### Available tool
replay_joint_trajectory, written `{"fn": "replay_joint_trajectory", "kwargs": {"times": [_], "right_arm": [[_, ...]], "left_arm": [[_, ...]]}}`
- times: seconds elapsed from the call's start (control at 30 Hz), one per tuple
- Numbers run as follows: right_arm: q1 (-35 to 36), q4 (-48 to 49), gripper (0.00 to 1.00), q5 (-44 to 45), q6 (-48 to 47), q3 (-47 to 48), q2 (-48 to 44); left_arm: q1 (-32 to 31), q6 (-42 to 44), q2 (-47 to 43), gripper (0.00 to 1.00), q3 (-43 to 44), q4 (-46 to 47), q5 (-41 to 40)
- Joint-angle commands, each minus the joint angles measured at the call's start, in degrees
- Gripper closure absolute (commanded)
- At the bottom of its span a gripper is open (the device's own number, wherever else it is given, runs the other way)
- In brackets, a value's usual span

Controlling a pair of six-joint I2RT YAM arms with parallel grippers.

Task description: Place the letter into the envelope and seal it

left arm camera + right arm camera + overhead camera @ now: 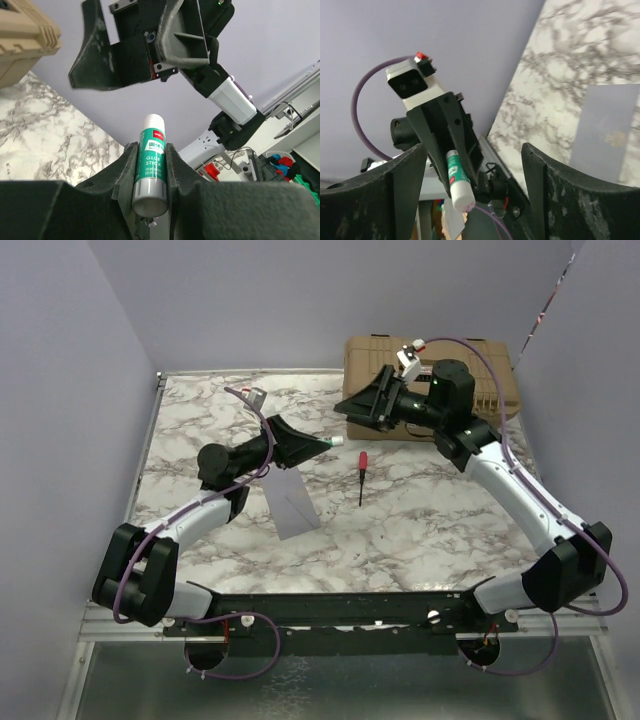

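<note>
Gripping glue stick (150, 165) mid-body, L pincer (322, 443) part-closed; R pincer (362, 400) wide, empty, opposite. Envelope (293, 502) flat on counter (430, 510) below L pincer: thin, light, floppy, likely best pinned by edge. Letter unseen.

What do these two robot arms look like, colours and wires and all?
The left arm and right arm both have smooth white shells between chunky black joints, with a purple cable looping along each. The left hand and right hand are black, wedge-shaped, each with two flat fingers. A small white camera block sits on the right wrist.
</note>
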Motion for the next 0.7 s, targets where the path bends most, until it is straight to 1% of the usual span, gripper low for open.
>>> {"fn": "replay_joint_trajectory", "kwargs": {"times": [0.0, 0.1, 0.17, 0.23, 0.37, 0.43, 0.47, 0.5, 0.53, 0.57, 0.67], "right_arm": [[-3.4, -7.5, 0.21, 7.3, -4.0, -4.3, -6.4], [-3.7, -15.3, 0.21, 14.8, -7.9, -3.7, -7.2], [-3.7, -18.5, 0.21, 19.1, -9.4, -3.4, -7.4], [-3.8, -20.3, 0.21, 22.4, -10.0, -4.0, -7.8], [-3.7, -22.8, 0.23, 25.9, -10.4, -5.7, -8.2], [-3.8, -23.0, 0.23, 26.2, -10.4, -6.3, -8.3], [-3.8, -22.8, 0.24, 26.3, -10.4, -6.6, -8.4], [-3.8, -22.7, 0.25, 26.4, -10.3, -6.9, -8.5], [-3.8, -22.3, 0.3, 26.3, -10.3, -7.1, -8.4], [-3.8, -22.2, 0.33, 26.2, -10.3, -7.2, -8.3], [-3.8, -22.5, 0.38, 25.5, -10.1, -7.2, -7.5]], "left_arm": [[0.5, -0.2, -1.5, 1.0, -2.6, -2.3, 2.2], [0.5, 1.8, -0.5, 1.0, -2.9, -10.0, 1.6], [0.5, 4.7, 0.9, 1.0, -2.3, -18.9, 1.1], [0.5, 7.9, 2.9, 1.0, -1.4, -27.7, 0.5], [-0.5, 10.6, 9.4, 1.0, 0.4, -37.4, 3.3], [-1.5, 15.3, 13.3, 1.0, 2.5, -46.8, 3.4], [-2.1, 18.5, 15.1, 1.0, 4.2, -54.0, 2.8], [-2.8, 22.6, 17.0, 1.0, 6.9, -61.6, 1.5], [-3.5, 25.4, 18.8, 1.0, 8.7, -66.3, 0.3], [-4.0, 26.7, 20.6, 1.0, 9.8, -68.7, -0.2], [-4.7, 26.2, 25.1, 1.0, 11.6, -69.7, -0.5]]}}
